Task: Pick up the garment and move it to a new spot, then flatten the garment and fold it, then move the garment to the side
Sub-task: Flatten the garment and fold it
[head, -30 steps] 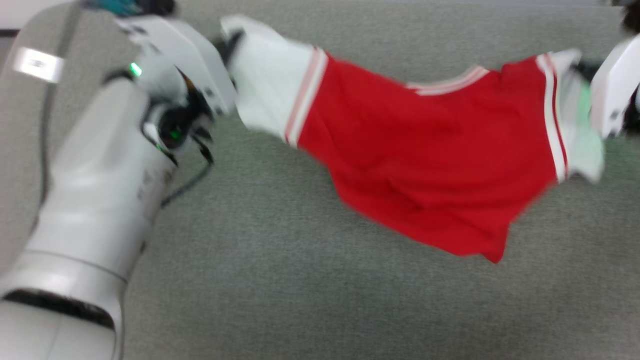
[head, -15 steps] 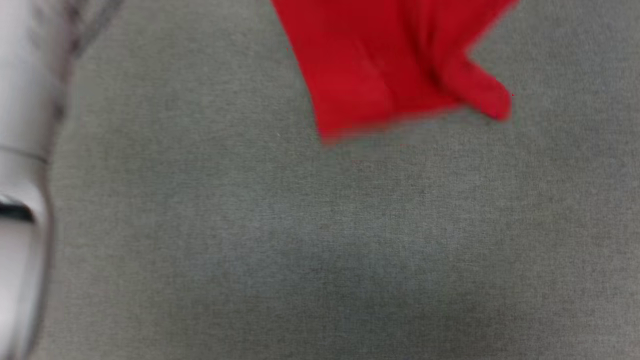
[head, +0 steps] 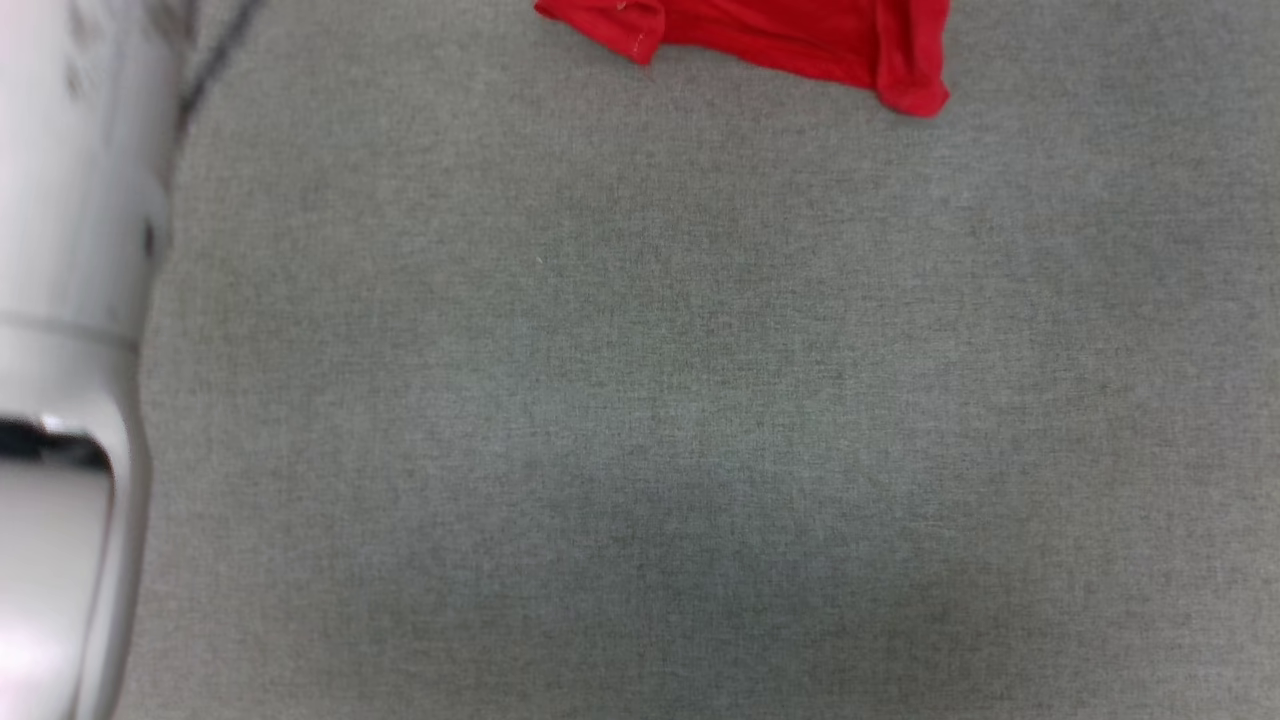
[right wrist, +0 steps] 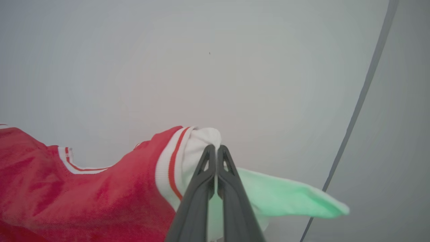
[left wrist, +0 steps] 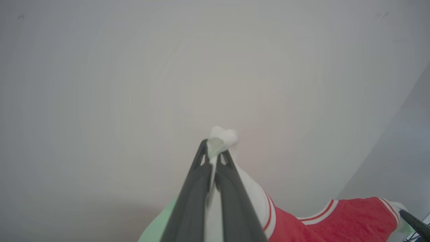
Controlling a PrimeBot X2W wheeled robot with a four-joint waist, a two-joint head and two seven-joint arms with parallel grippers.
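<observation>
**Q:** What takes up most of the scene?

**A:** A grey, cloth-covered surface (head: pixel 640 400) spreads across the head view. The garment (head: pixel 800 40) hangs at the top edge, where only its rumpled red hem is in sight. I cannot tell whether that hem touches the cloth. A pale forearm (head: pixel 60 300) runs down the left edge.

**Q:** Who is holding the shirt?

**A:** Both arms are. The left gripper (left wrist: pixel 212 149) is pinched tight on 1 white sleeve (left wrist: pixel 224 136), with a tuft of fabric poking past its fingertips. The right gripper (right wrist: pixel 216 148) is clamped just as narrowly on the other sleeve (right wrist: pixel 201 139), beside the red-and-white striped trim. The red body sags between the 2 grips.

**Q:** Which step does this look like?

**A:** It looks like step 1, the lift and carry to a new spot. Flattening and folding are not yet begun.

**Q:** What does the next move call for?

**A:** Probably both sleeves need to come down together and well apart. That way the hem lands first and the body lays out smooth rather than bunched. Only then should the grips let go.
</observation>
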